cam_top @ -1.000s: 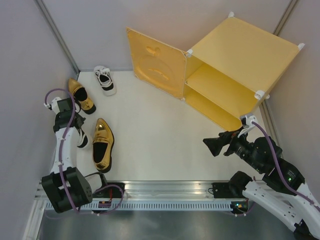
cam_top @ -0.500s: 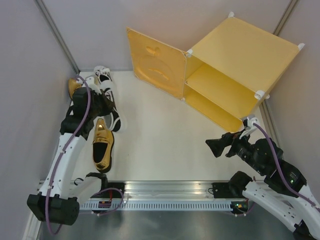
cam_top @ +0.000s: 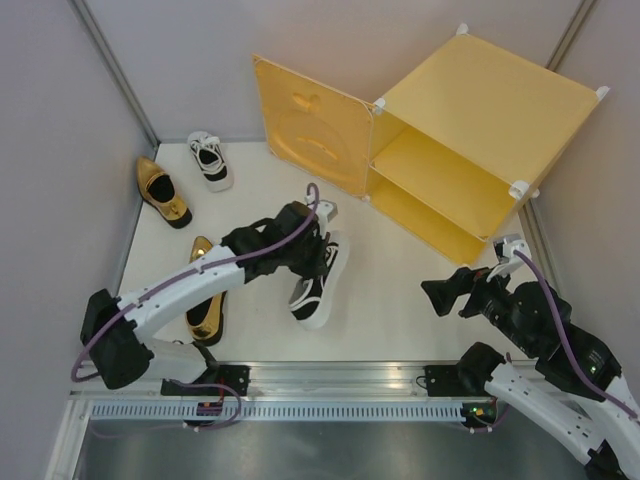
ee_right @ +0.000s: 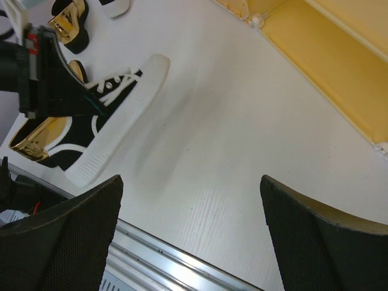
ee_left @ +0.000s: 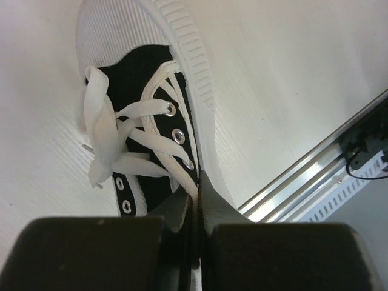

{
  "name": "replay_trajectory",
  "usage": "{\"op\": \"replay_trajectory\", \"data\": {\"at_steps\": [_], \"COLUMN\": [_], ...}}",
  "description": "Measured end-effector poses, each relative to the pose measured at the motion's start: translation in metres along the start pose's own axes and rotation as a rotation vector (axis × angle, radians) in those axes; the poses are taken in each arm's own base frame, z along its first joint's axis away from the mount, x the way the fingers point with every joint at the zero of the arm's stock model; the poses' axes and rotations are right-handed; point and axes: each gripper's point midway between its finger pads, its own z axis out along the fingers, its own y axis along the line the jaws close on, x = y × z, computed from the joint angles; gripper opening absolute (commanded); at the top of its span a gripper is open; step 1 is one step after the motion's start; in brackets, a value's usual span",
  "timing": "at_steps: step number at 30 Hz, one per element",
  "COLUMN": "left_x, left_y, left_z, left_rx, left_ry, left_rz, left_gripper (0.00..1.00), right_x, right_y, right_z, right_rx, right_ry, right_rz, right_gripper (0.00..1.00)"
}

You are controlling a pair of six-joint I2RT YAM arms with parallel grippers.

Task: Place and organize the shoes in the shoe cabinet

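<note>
The left gripper (ee_left: 197, 203) is pinching a black-and-white sneaker (cam_top: 320, 280) in front of the shoe cabinet (cam_top: 480, 110), while the right gripper (cam_top: 447, 295) is hovering spread wide beside its near corner.

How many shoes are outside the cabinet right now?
4: white sneaker and gold loafer at the far left, second loafer near left, second sneaker central, in the left claw.

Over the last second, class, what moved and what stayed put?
The left gripper, shut on a white sneaker, swung it from the left wall toward the shoe cabinet. The other sneaker and both gold loafers stayed put.
</note>
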Motion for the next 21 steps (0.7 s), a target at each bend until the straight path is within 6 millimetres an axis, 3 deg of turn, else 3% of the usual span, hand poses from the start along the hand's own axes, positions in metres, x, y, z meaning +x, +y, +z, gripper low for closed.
{"op": "replay_trajectory", "data": {"at_steps": [4,10,15,16,17,19,20,21], "left_x": [0.022,0.033,0.066,0.073,0.077,0.081,0.082,0.082], "left_y": [-0.017,-0.034,-0.06,-0.065,-0.069,-0.078,-0.08,-0.082], "left_z": [0.037,0.096,0.133,0.137,0.139,0.139,0.139,0.138], "left_rx": [-0.042,-0.122,-0.131,-0.131,-0.128,-0.117,-0.114,-0.113], "left_ry": [0.108,0.187,0.258,0.266,0.267,0.263,0.263,0.26], "left_rz": [0.075,0.16,0.255,0.273,0.287,0.308,0.313,0.318], "left_gripper": [0.02,0.02,0.04,0.08,0.21,0.33,0.49,0.58], "right_x": [0.001,0.006,0.007,0.008,0.008,0.009,0.01,0.01], "right_y": [-0.003,-0.01,-0.011,-0.012,-0.013,-0.015,-0.016,-0.016], "right_z": [-0.005,-0.008,-0.008,-0.008,-0.009,-0.009,-0.01,-0.01], "right_rx": [0.006,0.033,0.04,0.043,0.046,0.054,0.057,0.06], "right_ry": [-0.007,0.005,0.008,0.01,0.012,0.014,0.016,0.017], "right_rz": [0.011,0.012,0.016,0.015,0.014,0.013,0.014,0.014], "right_gripper": [0.98,0.98,0.98,0.98,0.98,0.98,0.98,0.98]}}
